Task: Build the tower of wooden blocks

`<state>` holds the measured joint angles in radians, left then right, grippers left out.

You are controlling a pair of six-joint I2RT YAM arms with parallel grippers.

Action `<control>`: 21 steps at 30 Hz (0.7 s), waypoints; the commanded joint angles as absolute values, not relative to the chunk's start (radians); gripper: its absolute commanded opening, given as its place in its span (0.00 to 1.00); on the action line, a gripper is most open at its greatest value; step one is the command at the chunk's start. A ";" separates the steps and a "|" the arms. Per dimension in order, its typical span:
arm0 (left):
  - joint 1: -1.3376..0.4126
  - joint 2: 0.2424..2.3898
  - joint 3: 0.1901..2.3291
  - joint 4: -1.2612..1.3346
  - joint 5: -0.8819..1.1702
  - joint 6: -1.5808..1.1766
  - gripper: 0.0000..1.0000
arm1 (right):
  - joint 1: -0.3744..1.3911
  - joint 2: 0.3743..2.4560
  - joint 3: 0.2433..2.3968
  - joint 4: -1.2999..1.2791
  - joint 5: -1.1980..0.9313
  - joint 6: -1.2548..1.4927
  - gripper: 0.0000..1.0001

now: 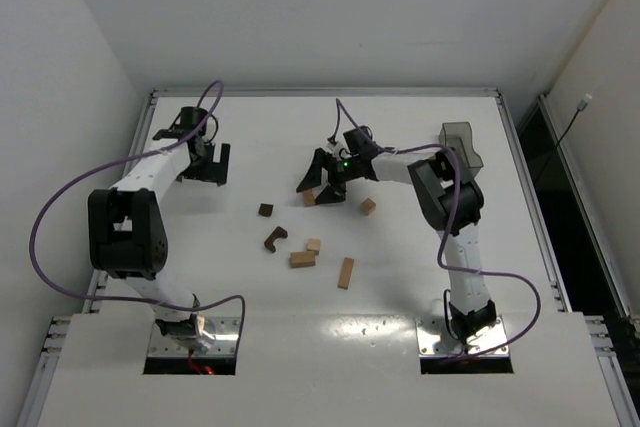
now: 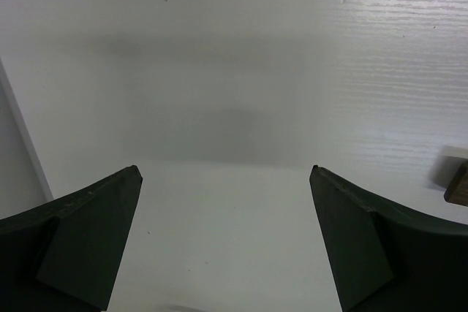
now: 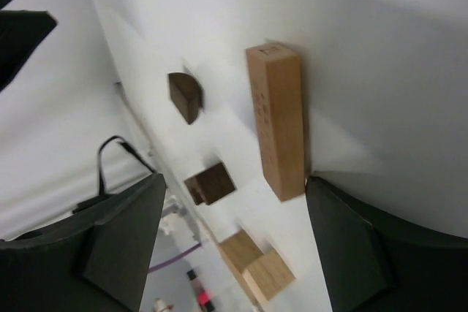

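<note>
Several small wooden blocks lie loose at the table's middle: a dark cube [image 1: 265, 210], a dark notched piece [image 1: 275, 238], a tan cube [image 1: 313, 245], a short tan bar [image 1: 302, 259], a longer tan bar [image 1: 345, 272] and a tan cube [image 1: 368, 206]. My right gripper [image 1: 325, 185] is open and low over a tan block [image 1: 309, 198]. In the right wrist view my right gripper [image 3: 236, 179] is empty, with a tan bar [image 3: 278, 118] next to its right finger [image 3: 365, 246], and dark pieces [image 3: 210, 183] and tan blocks [image 3: 259, 264] beyond. My left gripper [image 1: 205, 162] is open and empty at the far left, and in its own view [image 2: 225, 173] it stands over bare table.
A dark translucent bin [image 1: 462, 144] stands at the back right, beside the right arm. A raised rim [image 1: 320, 93] runs round the table. A dark block's edge [image 2: 457, 184] shows at the right border of the left wrist view.
</note>
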<state>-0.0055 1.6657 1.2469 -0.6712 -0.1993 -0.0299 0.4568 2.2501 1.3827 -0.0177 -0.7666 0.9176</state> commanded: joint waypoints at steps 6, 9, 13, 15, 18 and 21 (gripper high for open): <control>0.012 1.672 1.269 -0.655 -0.170 -0.032 1.00 | 0.302 1.978 1.325 -0.371 -0.385 0.508 0.77; 0.012 1.672 1.269 -0.646 -0.170 -0.032 1.00 | 0.290 1.886 1.313 -0.422 -0.373 0.382 0.74; 0.012 1.672 1.269 -0.646 -0.170 -0.041 1.00 | 0.342 1.703 1.214 -0.509 -0.350 0.123 0.69; 0.012 1.649 1.269 -0.646 -0.181 -0.052 1.00 | 0.408 1.579 1.151 -0.537 -0.341 0.008 0.69; 0.012 1.615 1.244 -0.646 -0.190 -0.052 1.00 | 0.504 1.447 0.991 -0.537 -0.353 -0.147 0.69; 0.012 1.579 1.198 -0.646 -0.190 -0.043 1.00 | 0.558 1.278 0.820 -0.575 -0.452 -0.381 0.74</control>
